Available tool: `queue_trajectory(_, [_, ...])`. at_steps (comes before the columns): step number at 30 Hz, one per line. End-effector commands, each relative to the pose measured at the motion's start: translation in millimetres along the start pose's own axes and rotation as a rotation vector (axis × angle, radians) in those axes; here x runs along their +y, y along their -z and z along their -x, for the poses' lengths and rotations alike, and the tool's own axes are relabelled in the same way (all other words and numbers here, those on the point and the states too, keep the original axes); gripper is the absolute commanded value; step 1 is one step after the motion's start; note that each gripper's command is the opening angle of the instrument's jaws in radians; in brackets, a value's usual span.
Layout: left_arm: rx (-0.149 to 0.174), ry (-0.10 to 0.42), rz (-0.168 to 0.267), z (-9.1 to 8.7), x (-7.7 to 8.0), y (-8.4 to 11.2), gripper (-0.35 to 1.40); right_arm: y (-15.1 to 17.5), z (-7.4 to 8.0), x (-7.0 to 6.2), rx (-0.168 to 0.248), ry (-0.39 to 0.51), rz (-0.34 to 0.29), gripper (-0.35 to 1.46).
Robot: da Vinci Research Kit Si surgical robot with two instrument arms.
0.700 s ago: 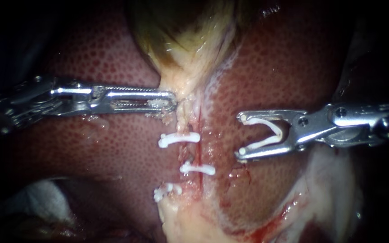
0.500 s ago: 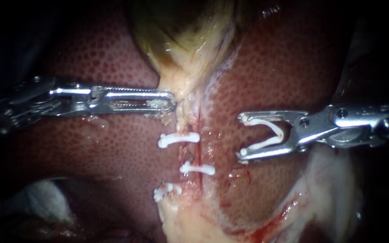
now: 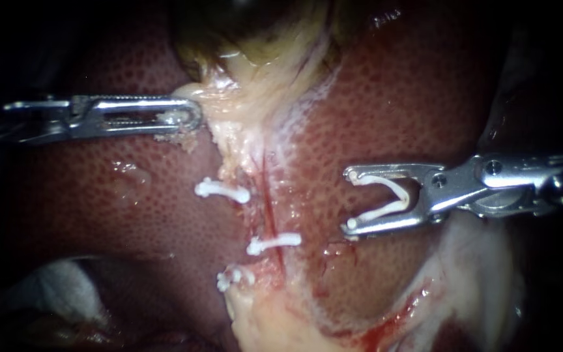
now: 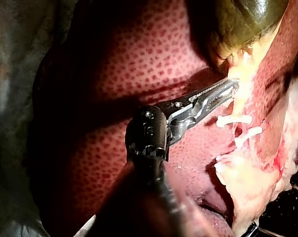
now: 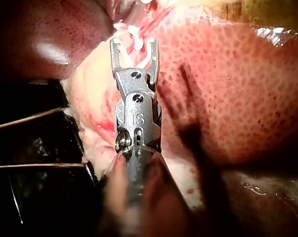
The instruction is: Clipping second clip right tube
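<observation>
Approach step: pinching tissue (image 3: 229, 124) aside w/ left instrument (image 3: 193, 117), carrying open clip (image 3: 379, 212) betw. wide-spread jaws of right instrument (image 3: 348, 199), prob. needing advance astride right tube (image 3: 268, 208).

1. My left instrument (image 3: 193, 116) comes in level from the left; its long slotted jaws lie together, their tip clamped on the pale lower end of the gallbladder (image 3: 262, 39), on its left side.
2. In the left wrist view its wrist is bent; the jaws angle off from the shaft towards the gallbladder.
3. My right instrument (image 3: 348, 199) comes in almost level from the right; it sits lower than the gallbladder and to its right, apart from it.
4. Its jaws stand wide apart, each holding one leg of an open white clip (image 3: 379, 211); its wrist runs straight in line with the shaft.
</observation>
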Motion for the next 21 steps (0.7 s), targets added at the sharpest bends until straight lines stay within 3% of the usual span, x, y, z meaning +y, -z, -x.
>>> queue_trajectory(1, [0.007, -0.008, 0.005, -0.2, 0.4, 0.0, -0.35, -0.1, 0.0, 0.0, 0.0, 0.0, -0.002, 0.49])
queue_trajectory(5, [0.012, -0.014, 0.002, 0.2, 1.4, 0.0, -0.35, -0.6, 0.2, -0.1, 0.0, 0.002, -0.006, 0.49])
queue_trajectory(10, [0.013, -0.015, 0.001, 0.2, 1.5, 0.0, -0.35, -2.2, 1.2, 0.0, 0.004, -0.027, -0.016, 0.49])
queue_trajectory(21, [0.013, -0.02, 0.0, 0.4, 2.4, 0.1, -0.35, -9.9, 6.4, 0.8, -0.039, -0.113, -0.036, 0.49])
